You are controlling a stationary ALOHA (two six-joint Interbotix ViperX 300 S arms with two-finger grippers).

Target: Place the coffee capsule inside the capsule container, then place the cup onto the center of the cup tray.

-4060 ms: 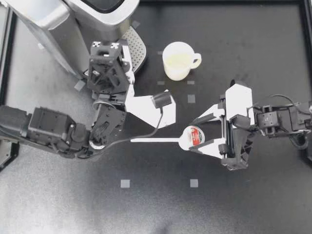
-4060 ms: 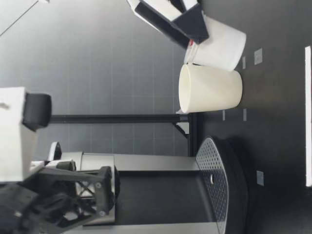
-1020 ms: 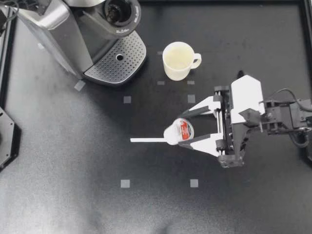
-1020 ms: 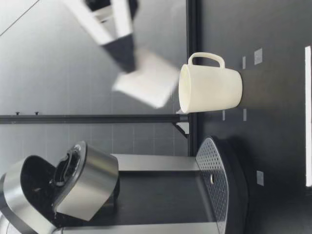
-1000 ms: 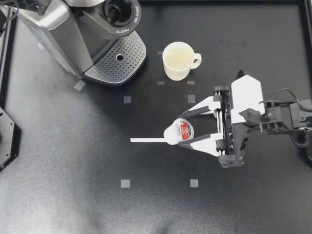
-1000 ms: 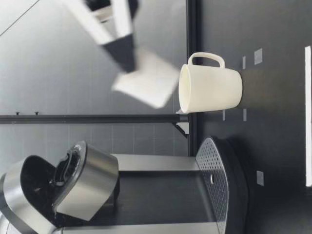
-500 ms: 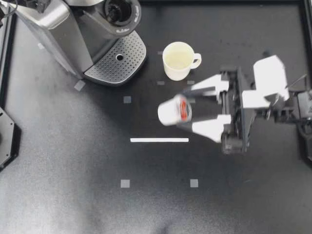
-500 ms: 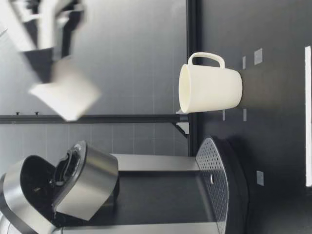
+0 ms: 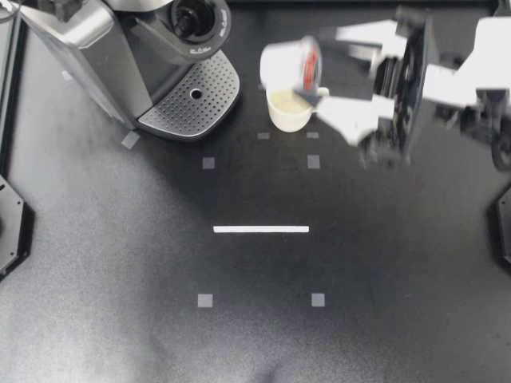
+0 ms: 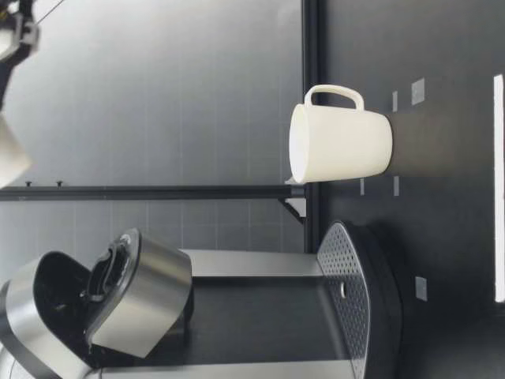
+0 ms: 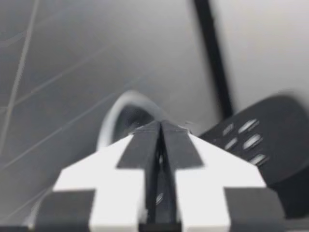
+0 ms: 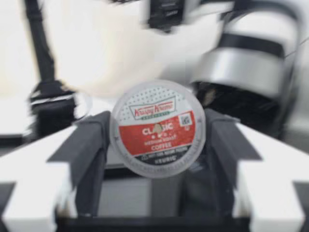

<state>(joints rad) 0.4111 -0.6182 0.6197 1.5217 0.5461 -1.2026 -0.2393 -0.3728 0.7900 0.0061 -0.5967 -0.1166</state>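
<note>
Right tool: My right tool (image 9: 317,69) held the coffee capsule (image 9: 284,62) by pinching it from 2 sides. Its fingers were only as far apart as the capsule is wide.
Left tool: My left tool (image 11: 161,145) had its 2 fingers pressed together with nothing in them. It did not show from above.
Where the capsule was: It was up in the air over the cup (image 9: 289,113), not far from the coffee machine (image 9: 104,48). Its foil top faced my right wrist camera.
How it would handle: I think it was small and light. Its thin side could dent and its foil could tear. The round side was the best place to hold, with a soft squeeze.
Capsule container: This was the round hole (image 9: 196,17) on top of the open machine. It was dark inside, so I could not tell what was in it.
Cup: It stood upright on the desk (image 9: 255,335) and looked empty.
Cup tray: The cup tray (image 9: 200,96) had nothing on it. The cup was beside it, not on it.
</note>
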